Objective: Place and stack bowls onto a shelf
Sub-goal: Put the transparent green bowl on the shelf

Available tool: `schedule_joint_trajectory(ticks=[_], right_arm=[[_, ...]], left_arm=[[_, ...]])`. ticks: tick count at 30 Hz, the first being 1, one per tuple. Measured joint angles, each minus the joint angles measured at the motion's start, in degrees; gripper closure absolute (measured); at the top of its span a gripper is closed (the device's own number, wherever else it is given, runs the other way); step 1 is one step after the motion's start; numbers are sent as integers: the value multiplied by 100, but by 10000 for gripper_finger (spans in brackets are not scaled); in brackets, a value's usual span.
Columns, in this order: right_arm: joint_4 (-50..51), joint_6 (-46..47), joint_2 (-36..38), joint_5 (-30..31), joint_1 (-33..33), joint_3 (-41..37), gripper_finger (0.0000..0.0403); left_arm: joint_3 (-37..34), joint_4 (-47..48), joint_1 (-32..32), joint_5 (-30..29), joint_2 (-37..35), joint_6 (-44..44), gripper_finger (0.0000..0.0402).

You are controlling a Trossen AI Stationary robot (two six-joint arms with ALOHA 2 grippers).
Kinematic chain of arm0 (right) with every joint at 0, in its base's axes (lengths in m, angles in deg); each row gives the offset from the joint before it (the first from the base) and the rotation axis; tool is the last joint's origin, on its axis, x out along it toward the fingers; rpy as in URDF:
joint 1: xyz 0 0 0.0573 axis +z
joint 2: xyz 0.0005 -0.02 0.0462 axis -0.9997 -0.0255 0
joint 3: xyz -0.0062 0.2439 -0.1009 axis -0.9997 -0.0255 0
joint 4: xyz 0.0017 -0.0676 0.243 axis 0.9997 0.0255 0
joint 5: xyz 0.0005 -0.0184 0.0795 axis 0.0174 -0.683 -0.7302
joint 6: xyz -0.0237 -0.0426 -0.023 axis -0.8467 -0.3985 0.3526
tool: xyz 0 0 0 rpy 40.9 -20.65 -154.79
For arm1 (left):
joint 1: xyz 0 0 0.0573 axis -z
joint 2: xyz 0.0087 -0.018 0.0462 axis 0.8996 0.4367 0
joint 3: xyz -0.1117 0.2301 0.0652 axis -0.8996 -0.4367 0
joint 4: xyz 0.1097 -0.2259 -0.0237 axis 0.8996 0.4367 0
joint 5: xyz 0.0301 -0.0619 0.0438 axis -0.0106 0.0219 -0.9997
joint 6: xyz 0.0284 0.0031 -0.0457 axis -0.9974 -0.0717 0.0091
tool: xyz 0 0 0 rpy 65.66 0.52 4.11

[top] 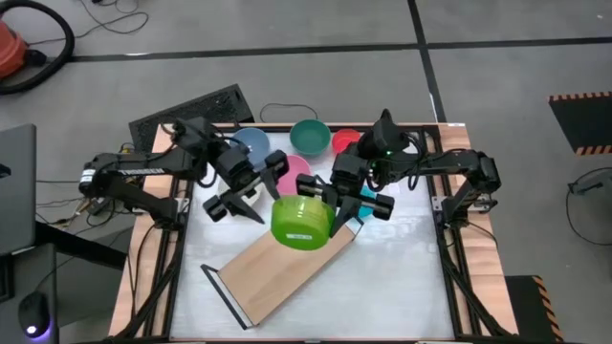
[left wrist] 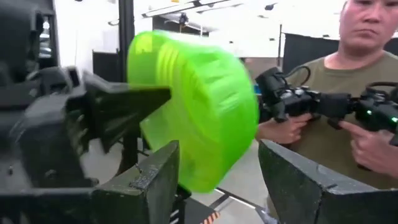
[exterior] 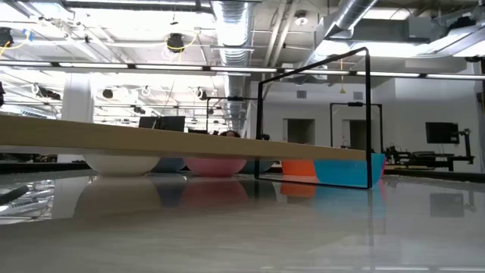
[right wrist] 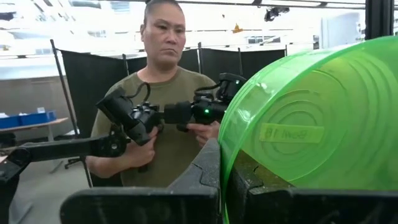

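1. In the high view the lime green bowl (top: 302, 222) is seen held above the upper end of the shelf (top: 277, 269), near the middle of the table (top: 402, 277). It is turned on its side, so its flat base faces the camera above.
2. The right gripper (top: 337, 212) is closed on the rim of the lime green bowl. This is shown best in the right wrist view, where one finger (right wrist: 202, 171) is pressed against the bowl (right wrist: 317, 118) just beside its label.
3. The left gripper (top: 239, 203) is seen just to the left of the bowl. In the left wrist view its fingers (left wrist: 155, 180) are half open, with the bowl (left wrist: 199, 106) seen between them.
4. Only the low view shows the other bowls under the edge of the shelf board (exterior: 151, 139): a cream bowl (exterior: 117, 162), a pink bowl (exterior: 216, 164), a red bowl (exterior: 297, 165) and a cyan bowl (exterior: 347, 168). The lime green bowl is not seen there.
5. A teal bowl (top: 310, 136) and a blue bowl (top: 252, 143) are seen in the high view, at the far side of the table.
6. The table has a white surface and a wooden edge. A grey floor surrounds it.
7. A person (right wrist: 163, 93) holding control handles is seen only in the wrist views, in front of dark screens.
8. The long axis of the shelf runs diagonally, from the near left toward the far right, with a black wire frame (top: 222, 291) at its near end.
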Motion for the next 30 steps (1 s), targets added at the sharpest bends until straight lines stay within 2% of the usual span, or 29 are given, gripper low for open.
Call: schedule_joint_trajectory(ticks=[3,11,16,24,30], right_arm=[[-13,0,0,1,12,0,381],[-15,2,0,-4,37,-2,371],[31,1,0,-4,37,-2,358],[1,0,4,-7,-52,-2,370],[-9,-1,9,-9,-54,-2,373]], left_arm=[[0,-64,23,-18,90,2,233],[0,-174,26,119,111,-171,387],[0,-286,24,156,111,-162,396],[0,-408,24,155,111,-280,401],[0,-425,26,-79,111,269,401]])
